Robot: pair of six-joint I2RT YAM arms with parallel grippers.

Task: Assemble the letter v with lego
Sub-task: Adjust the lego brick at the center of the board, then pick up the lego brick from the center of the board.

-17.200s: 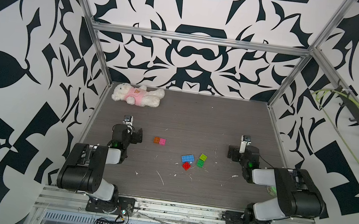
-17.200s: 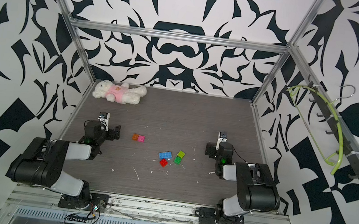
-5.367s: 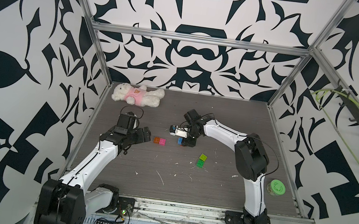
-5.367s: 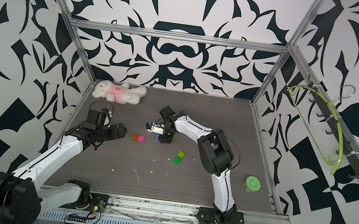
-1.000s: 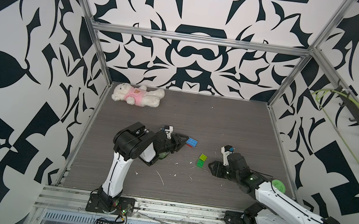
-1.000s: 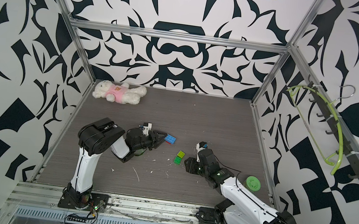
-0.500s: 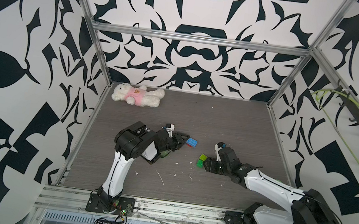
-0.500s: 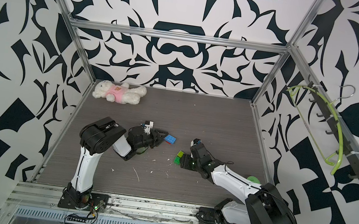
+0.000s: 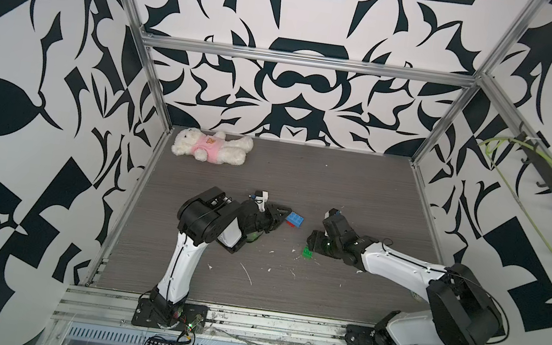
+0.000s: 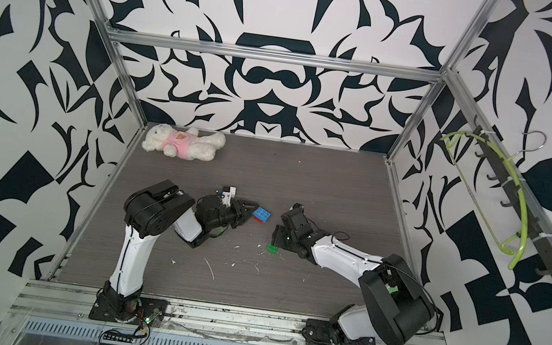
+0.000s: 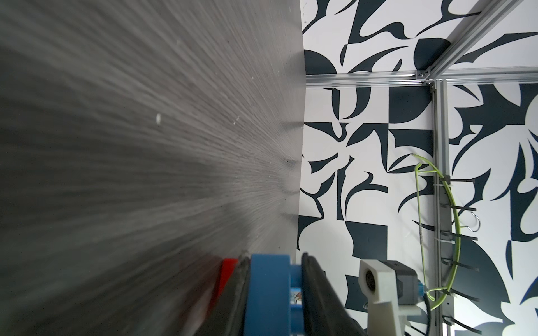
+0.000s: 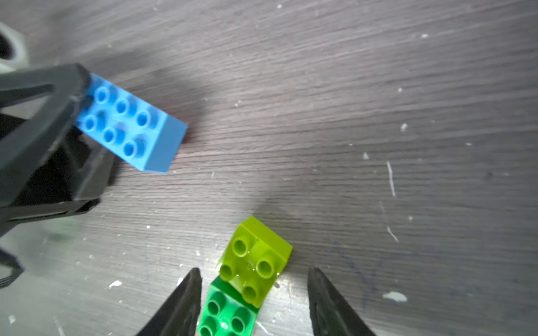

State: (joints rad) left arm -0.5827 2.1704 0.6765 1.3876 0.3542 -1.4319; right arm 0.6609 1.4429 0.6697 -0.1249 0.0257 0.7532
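Observation:
A long blue lego brick (image 9: 296,219) (image 10: 261,213) lies mid-table with a red brick (image 9: 290,224) stuck under it. My left gripper (image 9: 281,216) (image 11: 273,261) is shut on one end of the blue brick (image 11: 267,293); the red brick (image 11: 228,269) shows beside one finger. To the right, a lime-green brick (image 12: 257,259) sits joined on a green brick (image 12: 225,312) (image 9: 307,252) on the table. My right gripper (image 12: 254,275) (image 9: 316,246) hangs open over this pair, one finger on each side, touching neither. The letter v is out of view.
A white plush bear (image 9: 212,146) in a pink top lies at the back left corner. A green hanger (image 9: 534,202) is on the right wall. White specks (image 9: 245,273) litter the table. Metal frame posts (image 9: 154,90) stand at the back corners.
My left gripper has closed onto the blue brick. My right arm has swung left and forward, so its open gripper now straddles the green pair.

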